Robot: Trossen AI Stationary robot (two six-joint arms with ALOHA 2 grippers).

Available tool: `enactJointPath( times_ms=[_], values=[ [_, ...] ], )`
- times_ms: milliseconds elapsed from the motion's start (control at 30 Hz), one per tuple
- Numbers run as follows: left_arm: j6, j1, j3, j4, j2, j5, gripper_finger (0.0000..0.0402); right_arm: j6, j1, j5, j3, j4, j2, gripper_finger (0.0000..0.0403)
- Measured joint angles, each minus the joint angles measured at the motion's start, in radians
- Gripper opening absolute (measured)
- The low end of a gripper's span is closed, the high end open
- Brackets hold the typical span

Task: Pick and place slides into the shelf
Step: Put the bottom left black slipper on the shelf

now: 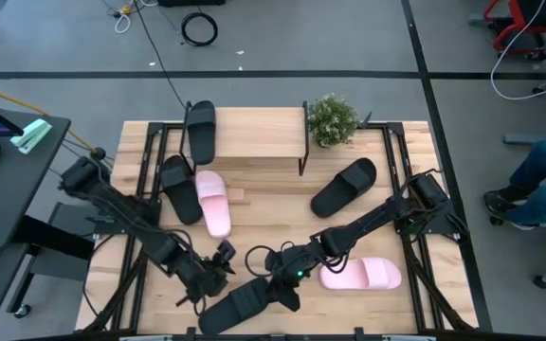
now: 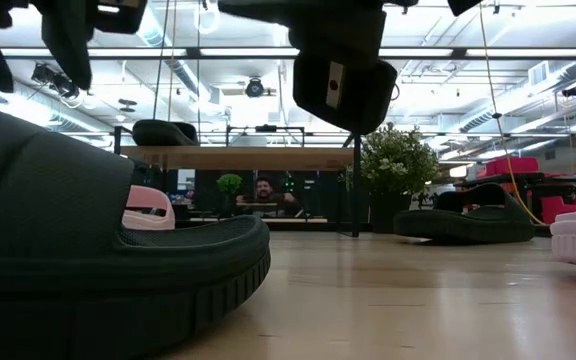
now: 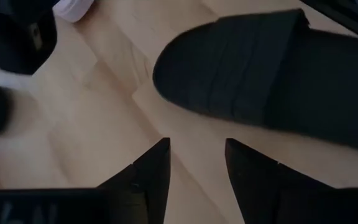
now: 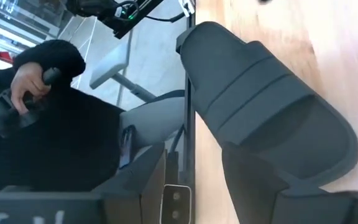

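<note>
Both arms reach low over the front of the wooden surface (image 1: 254,213). The left jaws (image 1: 218,268) stand apart and hold nothing. A black slide (image 1: 245,305) lies flat on the boards just ahead of their tips, close but not touching, by the left wrist view (image 3: 272,68).

The right jaws (image 1: 287,284) are also apart, and the same black slide (image 4: 266,106) lies just past their tips at the surface's front edge. In that view the near finger (image 4: 253,180) comes up against the slide's sole, though whether it touches cannot be told. Beyond the edge a person's hand (image 4: 30,84) grips a handle.

Beside the right arm, away from the left jaws, a pale pink slide (image 1: 361,275) rests flat. Farther back from the right jaws lies another black slide (image 1: 344,187).

Behind the left jaws, a second pale pink slide (image 1: 213,203) and a black slide (image 1: 179,188) lie side by side, touching. The shelf (image 1: 249,133) stands at the back, well apart from both jaws. One black slide (image 1: 201,131) lies on the left end of its top board. A small potted plant (image 1: 332,120) sits just beside its right end.
</note>
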Motion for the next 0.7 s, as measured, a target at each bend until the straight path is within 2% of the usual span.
enactJointPath(
  times_ms=[300, 500, 700],
  values=[
    [-0.087, -0.031, 0.000, 0.102, 0.036, 0.005, 0.0162, -0.071, -0.051, -0.033, 0.000, -0.013, 0.000, 0.0165],
    [-0.137, -0.047, 0.000, 0.175, 0.036, 0.005, 0.0152, -0.039, -0.051, -0.158, 0.000, -0.021, 0.000, 0.0165],
    [-0.305, -0.046, 0.000, 0.181, 0.035, 0.005, 0.0151, -0.040, -0.014, -0.103, 0.000, -0.054, 0.004, 0.0165]
  ],
)
